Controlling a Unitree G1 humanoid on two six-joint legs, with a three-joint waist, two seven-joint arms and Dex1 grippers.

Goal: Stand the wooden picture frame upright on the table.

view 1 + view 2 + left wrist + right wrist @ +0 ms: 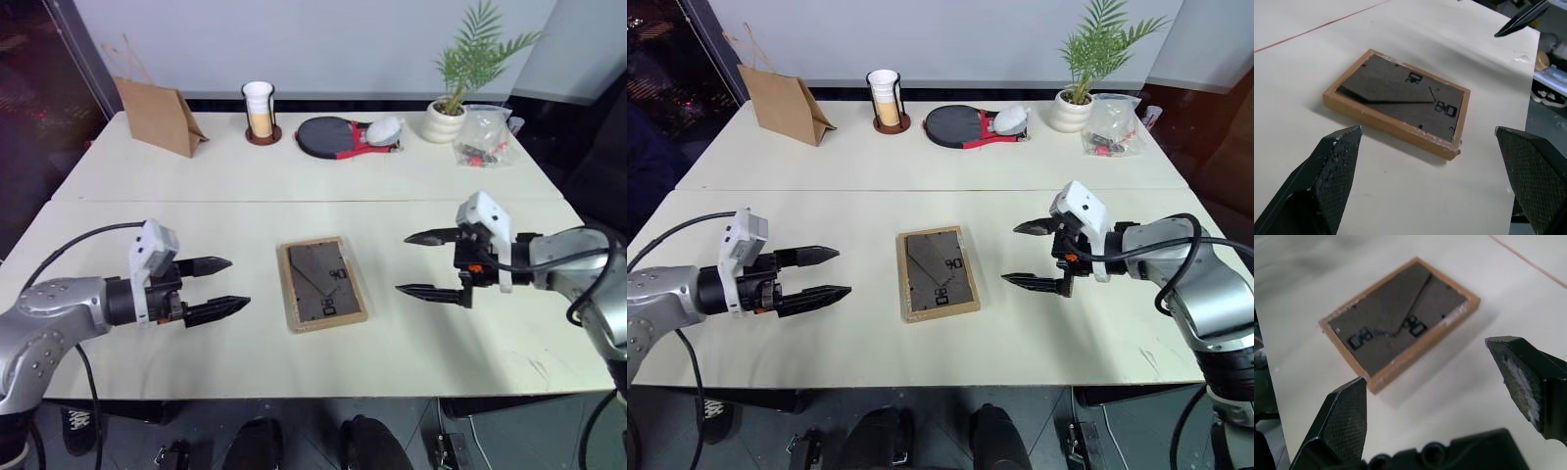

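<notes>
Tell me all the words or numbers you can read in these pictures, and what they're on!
There are no words or numbers that can be read for sure.
Wooden picture frame: its dark back panel has small black marks, perhaps printed characters or metal clips, too unclear to read.
Plastic bag at the far side of the table: something red inside, nothing readable.

Silver-grey arms, black cables, white wrist housings, black pointed tool (217, 287) fingers.
</notes>
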